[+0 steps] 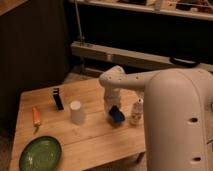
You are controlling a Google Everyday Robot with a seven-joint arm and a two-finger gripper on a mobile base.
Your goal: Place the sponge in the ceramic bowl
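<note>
At the counter's (95,141) near left corner sits the bowl (41,153), green and glossy, with nothing showing in it; just behind it lies a carrot (36,116), and further back a thin dark box (58,99) stands upright; a white cup (76,112) stands near the middle.

Right of the cup, well apart from the bowl, is the sponge (117,115), a small blue block held tilted; the end effector (114,107) hangs straight down around it from the white arm (175,120). It is clamped on the sponge, and the sponge is raised a little off the counter. Just right of the sponge stands a small white bottle (136,112).

So the sponge is not in the bowl; it is held in the end effector, and the cup stands roughly between the two.

I judge the sponge light and soft; it should squash under a firm grip without harm, and its rough surface ought not to slip. The best hold is across its narrow width near the middle, so it does not sag or twist. The bowl is likely hard and chippable; a low, gentle release suits it.
</note>
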